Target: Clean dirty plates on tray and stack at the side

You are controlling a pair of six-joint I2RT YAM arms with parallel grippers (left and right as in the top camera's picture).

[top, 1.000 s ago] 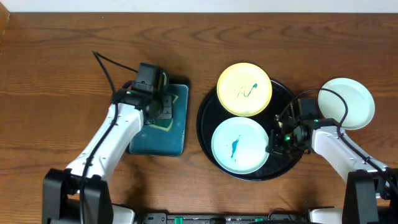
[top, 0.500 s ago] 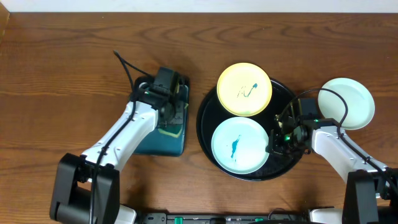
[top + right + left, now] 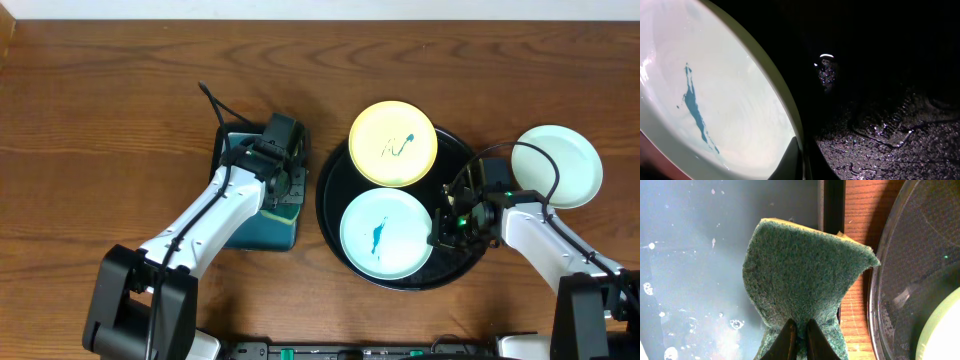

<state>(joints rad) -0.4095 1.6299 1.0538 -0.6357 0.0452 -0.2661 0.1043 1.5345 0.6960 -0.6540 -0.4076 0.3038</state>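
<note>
The black tray (image 3: 328, 205) holds a pale yellow plate (image 3: 393, 143) with a teal scribble and a mint-white plate (image 3: 385, 235) with a teal streak. A second mint-white plate (image 3: 557, 165) lies on the wood to the tray's right. My left gripper (image 3: 283, 188) is shut on the green sponge (image 3: 805, 275), lifted over the teal tray's right edge, next to the black tray's rim (image 3: 877, 280). My right gripper (image 3: 802, 155) is shut on the right rim of the streaked plate (image 3: 715, 90), one finger inside it and one outside over the tray floor (image 3: 880, 100).
A rectangular teal tray (image 3: 245, 235), wet and speckled (image 3: 700, 255), sits left of the black tray. A narrow strip of wood tabletop (image 3: 860, 210) separates the two trays. Brown tabletop stretches to the far left and along the back.
My left arm has carried the sponge rightward across the teal tray toward the black tray. The right arm and the plates have not moved.
</note>
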